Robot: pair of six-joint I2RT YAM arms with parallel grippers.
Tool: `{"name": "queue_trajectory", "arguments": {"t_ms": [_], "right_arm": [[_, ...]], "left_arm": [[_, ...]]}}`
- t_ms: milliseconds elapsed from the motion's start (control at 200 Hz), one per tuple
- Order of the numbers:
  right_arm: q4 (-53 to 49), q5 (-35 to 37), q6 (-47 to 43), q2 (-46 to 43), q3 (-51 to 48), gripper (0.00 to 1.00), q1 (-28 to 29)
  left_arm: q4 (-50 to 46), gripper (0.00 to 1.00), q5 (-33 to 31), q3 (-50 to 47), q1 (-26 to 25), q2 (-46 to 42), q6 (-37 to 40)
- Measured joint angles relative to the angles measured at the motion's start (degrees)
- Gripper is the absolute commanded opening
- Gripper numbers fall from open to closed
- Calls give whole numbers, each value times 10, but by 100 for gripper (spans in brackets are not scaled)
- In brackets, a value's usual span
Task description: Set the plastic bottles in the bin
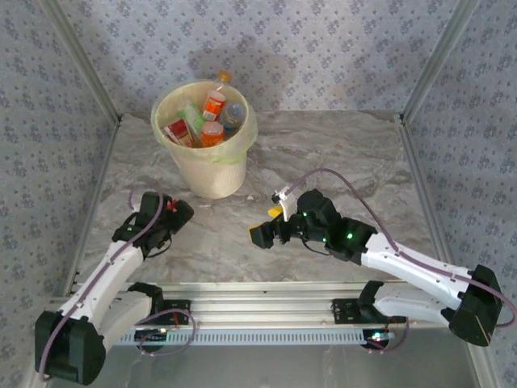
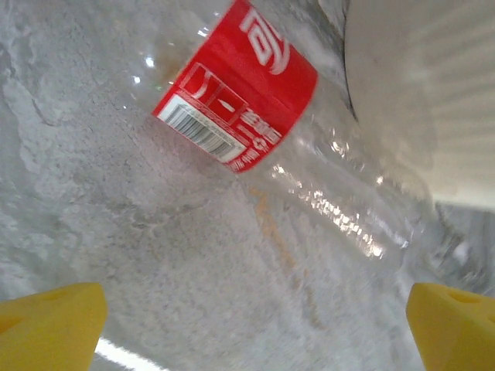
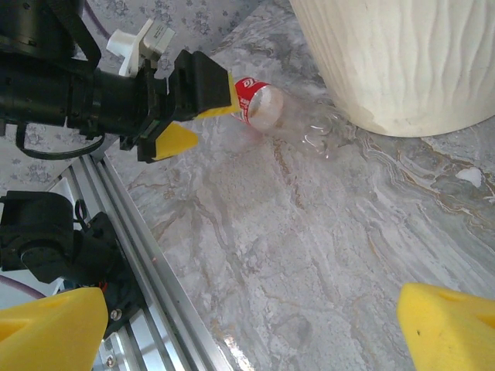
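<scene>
The left pincer (image 1: 176, 214) sits low over the desk (image 1: 339, 162), its yellow fingers spread wide and gripping nothing. It points toward the foot of the bin, which looks like a lineup for a pick from the side.

Just ahead of it lies one clear bottle (image 2: 240, 93) with a red label. It is on its side on the desk, outside the bin, with its far end resting at or against the bin's base. In the left wrist view it lies aslant beyond both fingertips, not yet between them. In the right wrist view the labelled end is just beside one left finger. The pincer probably needs to slide forward, and perhaps turn, so the fingers straddle the body before closing. A smooth, light, round bottle could roll or skid along the bin wall if nudged.

The bin (image 1: 212, 174) stands at the rear left of the desk. Several bottles (image 1: 213, 105) already fill it nearly to the rim.

The right pincer (image 1: 266, 226) hangs mid-desk, well apart from the bottle, with its fingers apart and empty. It faces across toward the left arm, seemingly waiting.
</scene>
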Motion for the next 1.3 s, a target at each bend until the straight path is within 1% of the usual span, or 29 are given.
{"name": "queue_trajectory", "arguments": {"t_ms": [185, 295, 520, 690, 814, 1099, 1199, 1299], "right_arm": [[0, 0, 0, 1, 0, 98, 0], [1, 0, 0, 6, 0, 98, 0], [1, 0, 0, 10, 0, 98, 1], [1, 0, 0, 10, 0, 98, 1], [1, 0, 1, 10, 0, 98, 1], [0, 2, 2, 10, 0, 98, 3], [0, 3, 2, 10, 0, 98, 3], [0, 5, 2, 10, 0, 98, 3]], "left_arm": [[68, 99, 23, -18, 32, 6, -93], [123, 99, 42, -21, 46, 35, -136], [189, 99, 60, -21, 54, 115, -188], [219, 98, 61, -17, 56, 164, -209], [234, 94, 61, -7, 58, 200, -215], [269, 89, 63, -2, 74, 258, -230], [269, 84, 66, 0, 78, 261, -233], [268, 74, 70, 0, 82, 265, -235]]}}
